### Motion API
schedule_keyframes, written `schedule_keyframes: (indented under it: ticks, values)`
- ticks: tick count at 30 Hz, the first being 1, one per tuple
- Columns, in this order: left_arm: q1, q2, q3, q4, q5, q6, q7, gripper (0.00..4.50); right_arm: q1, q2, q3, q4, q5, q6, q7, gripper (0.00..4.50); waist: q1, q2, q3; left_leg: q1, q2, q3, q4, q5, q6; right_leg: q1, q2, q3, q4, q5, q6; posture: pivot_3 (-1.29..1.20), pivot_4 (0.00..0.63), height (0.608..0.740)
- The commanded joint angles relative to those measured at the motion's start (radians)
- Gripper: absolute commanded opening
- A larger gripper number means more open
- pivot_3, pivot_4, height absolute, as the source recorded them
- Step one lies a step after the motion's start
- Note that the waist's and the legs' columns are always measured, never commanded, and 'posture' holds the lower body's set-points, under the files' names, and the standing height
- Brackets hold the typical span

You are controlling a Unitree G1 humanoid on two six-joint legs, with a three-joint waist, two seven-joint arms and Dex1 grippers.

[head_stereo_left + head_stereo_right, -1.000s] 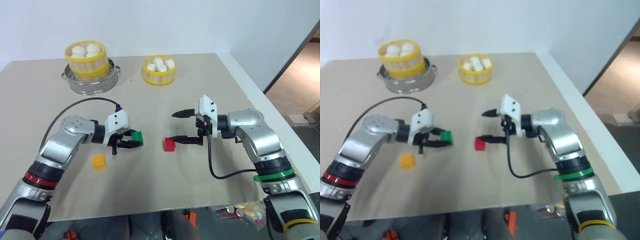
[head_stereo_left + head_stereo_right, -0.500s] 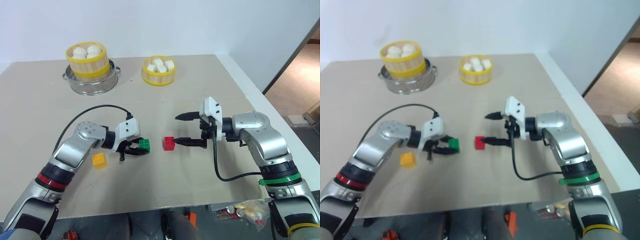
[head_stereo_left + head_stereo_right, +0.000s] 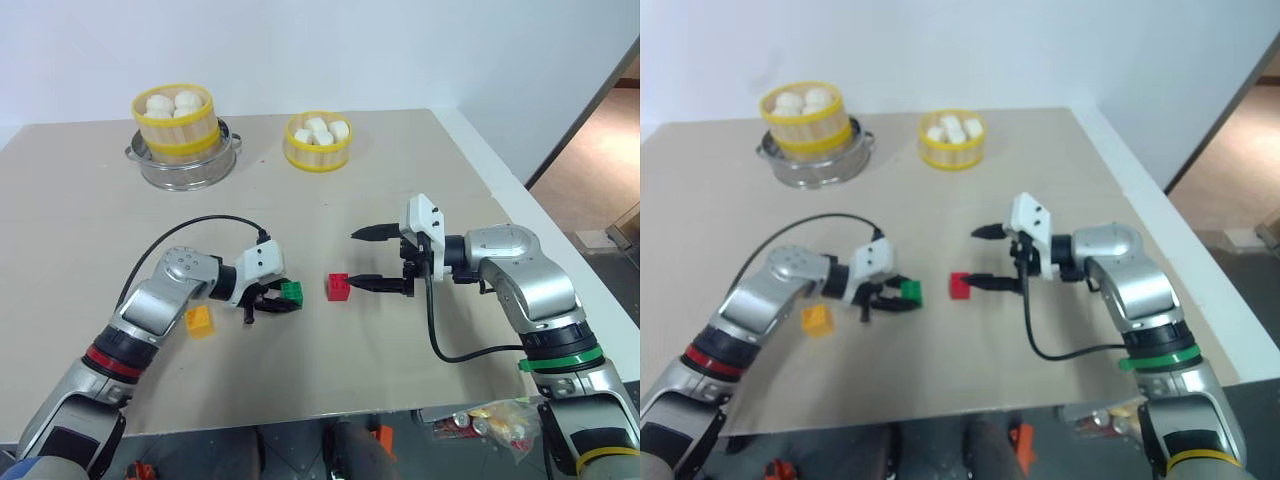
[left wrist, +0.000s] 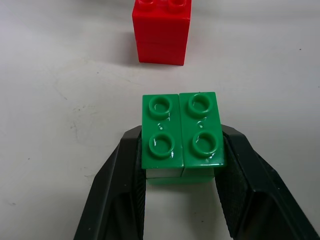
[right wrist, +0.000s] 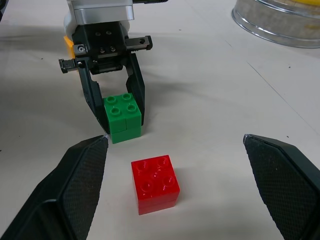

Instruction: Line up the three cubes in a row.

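From the head views, the green cube (image 3: 291,291) is clamped in the left tool (image 3: 274,300) beside the red cube (image 3: 339,286), mid-bench, presumably for alignment. The yellow-orange cube (image 3: 199,321) lies toward the bench's left edge. In the right wrist view, the right tool (image 5: 175,190) is held spread wide around the red cube.

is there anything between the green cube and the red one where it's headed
Nothing visible. The green cube, clamped in the left end effector, faces the red cube across bare table.
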Motion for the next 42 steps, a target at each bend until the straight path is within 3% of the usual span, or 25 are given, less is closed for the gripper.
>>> schedule_keyframes:
  ticks: [1, 2, 4, 10, 19, 28, 35, 38, 42]
  values:
    - [-0.017, 0.000, -0.006, -0.005, 0.007, -0.007, -0.013, 1.31, -0.001, -0.015, -0.032, -0.045, 0.010, -0.008, -0.003, 4.50, 0.000, 0.000, 0.000, 0.000, 0.000, 0.000, 0.000, 0.000, 0.000, 0.000, 0.000, 0.000, 0.000, 0.000, 0.000, 0.00, 0.150, 0.740]
    - [-0.017, 0.002, -0.007, -0.005, 0.008, -0.006, -0.016, 1.31, 0.001, -0.017, -0.032, -0.045, 0.010, -0.008, -0.003, 4.50, 0.000, 0.000, 0.000, 0.000, 0.000, 0.000, 0.000, 0.000, 0.000, 0.000, 0.000, 0.000, 0.000, 0.000, 0.000, 0.00, 0.150, 0.740]
    - [-0.020, 0.004, -0.009, -0.006, 0.007, -0.001, -0.021, 2.38, 0.005, -0.019, -0.031, -0.047, 0.009, -0.008, -0.003, 4.50, 0.000, 0.000, 0.000, 0.000, 0.000, 0.000, 0.000, 0.000, 0.000, 0.000, 0.000, 0.001, 0.000, 0.000, 0.000, 0.00, 0.150, 0.740]
    - [-0.037, 0.018, -0.002, -0.010, 0.006, 0.006, -0.030, 4.41, 0.002, -0.018, -0.030, -0.046, 0.010, -0.008, -0.006, 4.50, 0.000, 0.000, 0.000, 0.000, 0.000, 0.000, 0.000, 0.000, 0.000, 0.000, 0.001, 0.001, 0.000, 0.000, 0.000, 0.00, 0.150, 0.740]
    - [-0.054, 0.110, 0.085, -0.105, -0.067, 0.054, -0.073, 4.47, 0.007, -0.024, -0.030, -0.052, 0.008, -0.011, -0.004, 4.50, 0.000, 0.000, 0.000, 0.000, 0.000, 0.000, 0.000, 0.000, 0.000, 0.000, 0.002, 0.002, 0.000, 0.000, 0.000, 0.00, 0.150, 0.740]
    - [-0.011, 0.182, 0.421, -0.273, -0.398, 0.292, -0.047, 4.47, 0.007, -0.057, -0.045, -0.045, 0.016, -0.011, 0.011, 4.50, -0.005, 0.000, 0.000, 0.000, 0.001, 0.000, 0.000, 0.000, 0.000, 0.000, 0.002, 0.002, 0.000, 0.000, 0.000, 0.00, 0.150, 0.740]
    - [0.414, 0.294, 0.672, -0.306, -0.388, 0.034, -0.165, 4.47, 0.037, -0.071, -0.040, -0.051, 0.020, -0.021, 0.027, 4.50, -0.023, 0.000, 0.000, 0.005, 0.003, 0.003, -0.005, -0.001, 0.001, 0.000, 0.003, 0.005, 0.000, -0.003, -0.004, 0.00, 0.150, 0.740]
    - [0.525, 0.334, 0.710, -0.295, -0.404, -0.002, -0.226, 4.47, 0.018, -0.059, -0.029, -0.024, 0.007, -0.037, 0.034, 4.50, -0.019, -0.001, 0.000, 0.005, 0.004, 0.002, -0.004, -0.001, 0.001, 0.000, 0.004, 0.003, 0.001, -0.003, -0.005, 0.00, 0.150, 0.740]
    - [0.561, 0.349, 0.702, -0.251, -0.384, -0.067, -0.238, 4.47, -0.006, -0.048, -0.020, 0.008, -0.006, -0.053, 0.042, 4.50, -0.017, -0.001, 0.000, 0.006, 0.003, 0.003, -0.004, 0.000, 0.000, 0.001, 0.004, 0.005, 0.001, -0.005, -0.010, 0.00, 0.150, 0.740]
